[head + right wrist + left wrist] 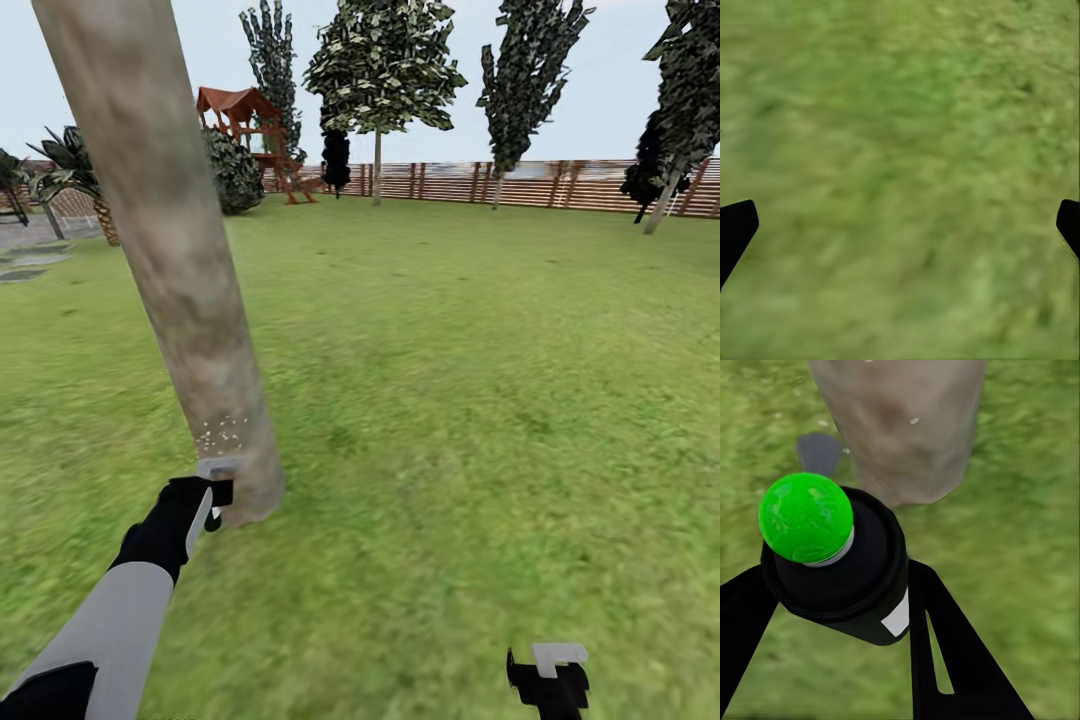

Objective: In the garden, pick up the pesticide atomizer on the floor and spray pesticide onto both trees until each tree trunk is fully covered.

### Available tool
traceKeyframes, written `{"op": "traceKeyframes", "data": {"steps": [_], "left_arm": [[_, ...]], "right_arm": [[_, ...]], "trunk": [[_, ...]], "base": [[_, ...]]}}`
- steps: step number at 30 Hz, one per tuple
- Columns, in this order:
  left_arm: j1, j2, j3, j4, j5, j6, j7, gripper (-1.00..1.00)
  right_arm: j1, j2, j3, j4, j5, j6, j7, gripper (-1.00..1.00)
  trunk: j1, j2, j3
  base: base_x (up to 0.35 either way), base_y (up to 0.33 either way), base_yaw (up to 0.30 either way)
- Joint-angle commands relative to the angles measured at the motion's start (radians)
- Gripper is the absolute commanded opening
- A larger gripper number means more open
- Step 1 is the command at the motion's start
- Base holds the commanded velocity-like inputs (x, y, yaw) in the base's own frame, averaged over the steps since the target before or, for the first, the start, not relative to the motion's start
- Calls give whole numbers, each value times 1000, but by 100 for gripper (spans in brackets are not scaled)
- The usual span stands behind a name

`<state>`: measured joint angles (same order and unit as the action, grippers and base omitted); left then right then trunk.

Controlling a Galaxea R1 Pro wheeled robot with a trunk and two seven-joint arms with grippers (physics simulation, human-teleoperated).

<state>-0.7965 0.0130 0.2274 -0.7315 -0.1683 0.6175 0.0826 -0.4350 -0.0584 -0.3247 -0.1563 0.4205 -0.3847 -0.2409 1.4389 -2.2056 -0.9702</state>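
One pesticide atomizer [844, 574], a slim dark rigid cylinder, sits clamped between the two fingers of the left gripper [212, 497], which close against its sides. In the left wrist view its cap carries a bright green dome rather than a red dot. The atomizer is held low at the near left, just beside the flared base of the tree trunk [165, 240], where pale specks [220, 435] dot the bark. It is probably light and stiff, its smooth wall somewhat slippery; the mid-body hold below the cap looks sound, leaving the nozzle free. The right gripper [548, 678] hangs at the near right over the grass [900, 150], fingers spread wide, empty. A second tree [378, 75] stands far off by the fence [540, 182].
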Motion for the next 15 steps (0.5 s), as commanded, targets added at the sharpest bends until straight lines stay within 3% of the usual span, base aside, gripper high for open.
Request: {"op": "traceKeyframes", "data": {"steps": [1,6,15], "left_arm": [[0,0,1,-1,-9,4,-2,-100],[3,0,0,1,-8,4,-1,-100],[4,2,1,13,-10,2,-1,-100]], "right_arm": [[-1,0,-7,2,11,-3,-3,100],[-1,0,-7,1,11,-3,-3,100],[-1,0,-7,1,11,-3,-3,100]], "trunk": [[0,0,-1],[0,0,-1],[0,0,-1]], "base": [[122,-253,277],[119,-254,260],[90,-267,23]]}}
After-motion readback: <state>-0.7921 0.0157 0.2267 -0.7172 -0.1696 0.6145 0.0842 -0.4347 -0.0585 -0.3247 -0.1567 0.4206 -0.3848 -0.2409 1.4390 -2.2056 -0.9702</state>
